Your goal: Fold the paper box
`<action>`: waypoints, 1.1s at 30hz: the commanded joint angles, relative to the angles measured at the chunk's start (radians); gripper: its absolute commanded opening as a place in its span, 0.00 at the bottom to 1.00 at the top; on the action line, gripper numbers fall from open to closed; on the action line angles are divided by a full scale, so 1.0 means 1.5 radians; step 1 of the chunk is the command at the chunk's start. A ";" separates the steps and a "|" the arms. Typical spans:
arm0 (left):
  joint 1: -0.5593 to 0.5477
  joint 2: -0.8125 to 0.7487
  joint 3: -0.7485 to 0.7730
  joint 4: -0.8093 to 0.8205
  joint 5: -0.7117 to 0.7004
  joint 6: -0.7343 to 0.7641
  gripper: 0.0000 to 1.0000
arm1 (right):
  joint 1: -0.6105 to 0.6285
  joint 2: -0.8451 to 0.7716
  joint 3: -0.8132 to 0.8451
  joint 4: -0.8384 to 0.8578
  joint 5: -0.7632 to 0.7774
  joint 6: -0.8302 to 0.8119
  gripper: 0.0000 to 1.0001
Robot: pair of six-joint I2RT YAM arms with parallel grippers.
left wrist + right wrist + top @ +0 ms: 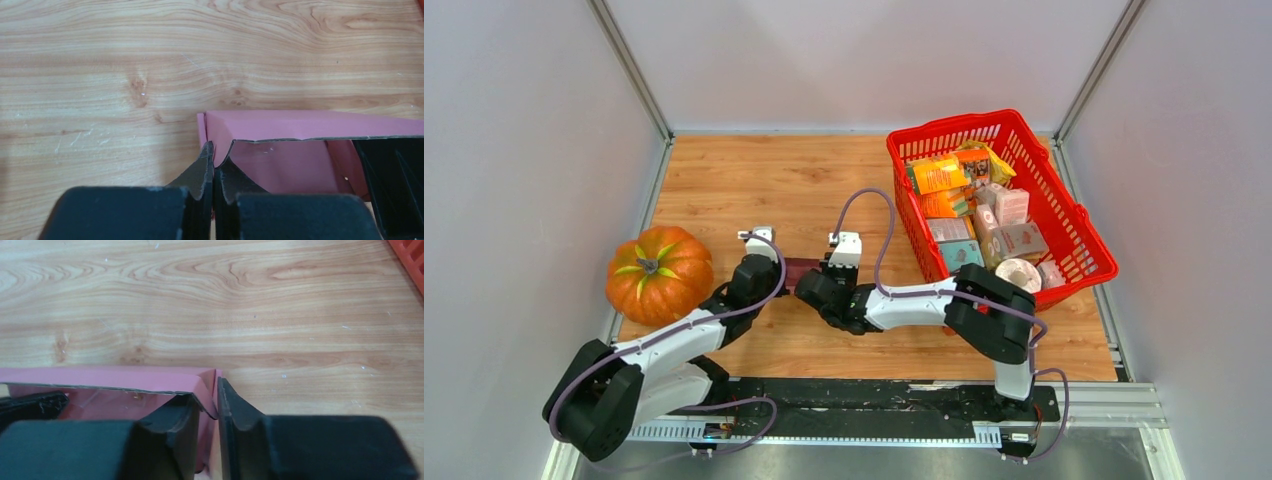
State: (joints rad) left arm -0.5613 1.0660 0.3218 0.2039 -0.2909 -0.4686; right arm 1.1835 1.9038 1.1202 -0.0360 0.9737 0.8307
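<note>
Right now the paper box (801,270) sits on the wooden table (754,180), just to the side of the pumpkin (659,272) that faces the red basket (1064,215), approx btwn the two. It's partly formed: pink walls stand up and the top is open.

L gripper (777,274) comes in from the pumpkin side. In the left wrist view its fingers (202,172) are pressed nearly together, w/ the box's pumpkin-side end wall pinched btwn them, one finger in, one out.

R gripper (810,284) is at the box end farther from the pumpkin. The right wrist view shows its fingers (175,420) slightly open, loosely astride that end wall.

The basket, full of groceries (979,215), stands well apart from the pumpkin, beyond the R arm.
</note>
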 commanded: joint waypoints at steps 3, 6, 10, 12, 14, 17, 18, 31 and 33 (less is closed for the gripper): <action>-0.004 -0.041 -0.038 -0.022 -0.021 -0.008 0.00 | 0.008 -0.102 -0.030 -0.068 -0.002 -0.020 0.39; -0.005 -0.052 -0.043 -0.028 -0.027 -0.006 0.00 | 0.009 -0.192 -0.112 -0.039 -0.082 -0.112 0.63; -0.005 -0.061 -0.046 -0.028 -0.029 -0.007 0.00 | 0.010 -0.317 -0.185 -0.057 -0.315 -0.257 0.93; -0.005 -0.064 -0.053 -0.020 -0.032 -0.008 0.00 | 0.005 -0.354 -0.176 -0.107 -0.387 -0.330 0.96; -0.005 -0.062 -0.056 -0.014 -0.029 -0.010 0.00 | 0.005 -0.366 -0.157 -0.133 -0.463 -0.379 0.96; -0.005 -0.055 -0.058 -0.010 -0.026 -0.013 0.00 | -0.013 -0.377 -0.113 -0.133 -0.524 -0.417 0.96; -0.006 -0.052 -0.059 -0.009 -0.027 -0.013 0.00 | -0.033 -0.373 -0.094 -0.134 -0.532 -0.411 0.96; -0.008 -0.068 -0.057 -0.026 -0.032 -0.023 0.01 | -0.188 -0.167 0.195 -0.163 -0.678 -0.145 0.72; -0.010 -0.065 -0.057 -0.023 -0.032 -0.023 0.02 | -0.188 -0.120 0.226 -0.165 -0.705 -0.131 0.66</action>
State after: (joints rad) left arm -0.5743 0.9703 0.2550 0.2001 -0.3206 -0.4938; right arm 0.9283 1.6142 1.3533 -0.2619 0.0406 0.4995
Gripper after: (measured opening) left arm 0.013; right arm 0.702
